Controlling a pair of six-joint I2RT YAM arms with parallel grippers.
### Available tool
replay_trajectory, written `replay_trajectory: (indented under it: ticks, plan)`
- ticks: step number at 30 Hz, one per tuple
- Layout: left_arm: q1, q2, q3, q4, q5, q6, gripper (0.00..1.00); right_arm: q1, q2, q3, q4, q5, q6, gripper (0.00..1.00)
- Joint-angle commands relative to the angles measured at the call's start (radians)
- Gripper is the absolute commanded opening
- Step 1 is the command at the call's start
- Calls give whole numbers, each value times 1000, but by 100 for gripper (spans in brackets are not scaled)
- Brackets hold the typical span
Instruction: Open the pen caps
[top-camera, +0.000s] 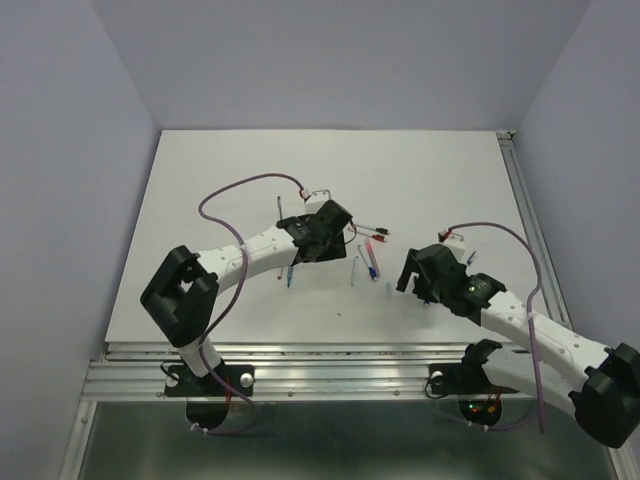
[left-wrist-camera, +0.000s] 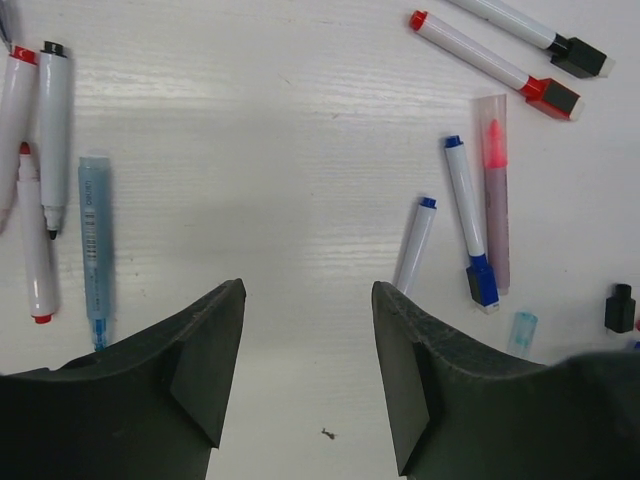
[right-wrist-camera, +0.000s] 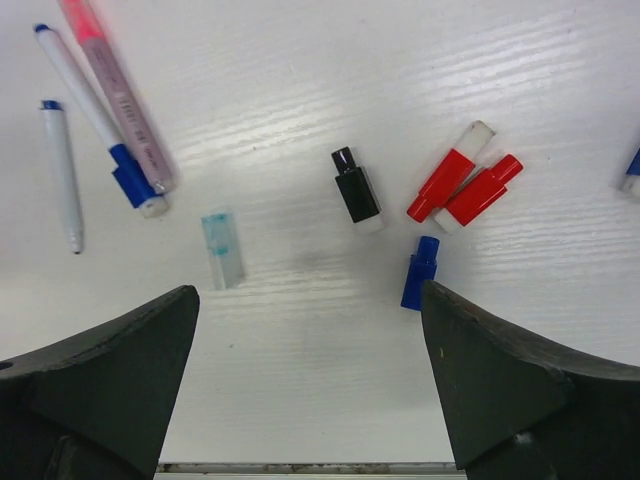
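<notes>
In the right wrist view, loose pen caps lie on the white table: a black cap (right-wrist-camera: 356, 192), two red caps (right-wrist-camera: 445, 185) (right-wrist-camera: 483, 190) side by side, a blue cap (right-wrist-camera: 420, 272) and a clear pale-blue cap (right-wrist-camera: 222, 248). My right gripper (right-wrist-camera: 310, 295) is open and empty, just near of them, its right finger (right-wrist-camera: 500, 380) close to the blue cap. My left gripper (left-wrist-camera: 308, 295) is open and empty over bare table. To its right lie blue-capped markers (left-wrist-camera: 468, 225), a pink highlighter (left-wrist-camera: 495, 200), red-capped markers (left-wrist-camera: 490, 65) and a black cap (left-wrist-camera: 620, 308).
To the left of the left gripper lie red and black tipped markers (left-wrist-camera: 50, 130) and a light blue pen (left-wrist-camera: 93, 245). In the top view the pens cluster mid-table (top-camera: 365, 258) between the left gripper (top-camera: 318, 240) and the right gripper (top-camera: 412, 278). The table's front edge (right-wrist-camera: 300, 467) is close below the right gripper.
</notes>
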Motion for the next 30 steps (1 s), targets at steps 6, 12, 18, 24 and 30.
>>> replay_trajectory:
  ticks: [6, 12, 18, 24, 30]
  plan:
    - [-43, 131, 187, 41, 74, 4, 65, -6, -198, -22, 8, 128, 42, 100]
    - [-50, 243, 276, 36, 90, 1, 62, -6, -271, -50, 20, 134, 37, 100]
    - [-50, 316, 354, 12, 78, -28, 59, -6, -285, -53, 32, 138, 22, 100]
    - [-50, 389, 416, -33, 70, -39, 56, -6, -279, -54, 41, 137, 14, 100]
    - [-51, 445, 485, -91, 39, -33, 55, -6, -287, -62, 46, 151, 20, 100]
